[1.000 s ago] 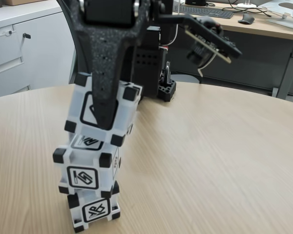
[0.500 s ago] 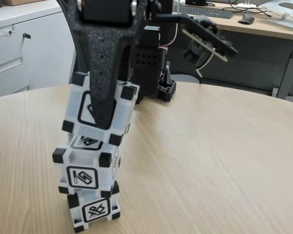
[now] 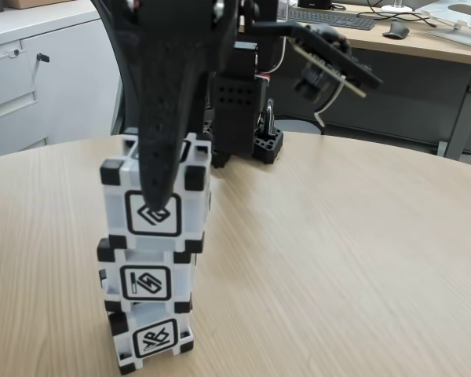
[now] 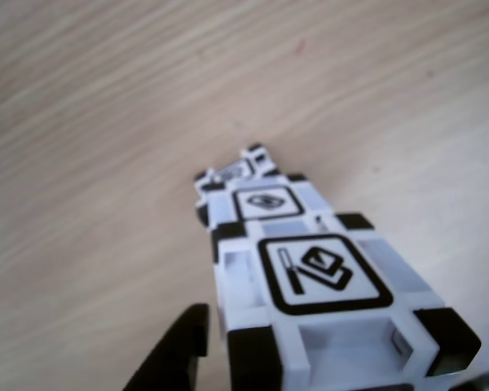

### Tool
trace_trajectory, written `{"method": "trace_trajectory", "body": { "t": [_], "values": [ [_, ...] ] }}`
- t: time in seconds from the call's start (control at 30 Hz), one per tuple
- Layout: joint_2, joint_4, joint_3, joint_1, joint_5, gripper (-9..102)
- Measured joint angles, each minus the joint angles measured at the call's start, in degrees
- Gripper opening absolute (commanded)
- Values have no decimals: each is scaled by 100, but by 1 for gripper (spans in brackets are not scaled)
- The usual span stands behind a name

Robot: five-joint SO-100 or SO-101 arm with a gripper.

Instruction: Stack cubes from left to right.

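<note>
The gripper (image 3: 158,206) releases the top cube (image 3: 153,206), its black finger (image 3: 163,118) hiding part of that cube's symbol, above two stacked cubes (image 3: 146,310).

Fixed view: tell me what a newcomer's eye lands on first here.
A tower of three cubes stands near the front left of the wooden table, in the fixed view. The black gripper comes down from above over the top cube, one finger covering part of its front face. Behind, a black robot base stands at the table's far edge.
</note>
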Motion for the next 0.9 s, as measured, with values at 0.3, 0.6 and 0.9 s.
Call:
{"method": "trace_trajectory", "body": {
  "t": [0.3, 0.6, 0.9],
  "values": [
    [0, 0, 0, -9, -220, 45],
    [0, 0, 0, -747, -686, 44],
    [0, 0, 0, -1854, -527, 39]
  ]
}}
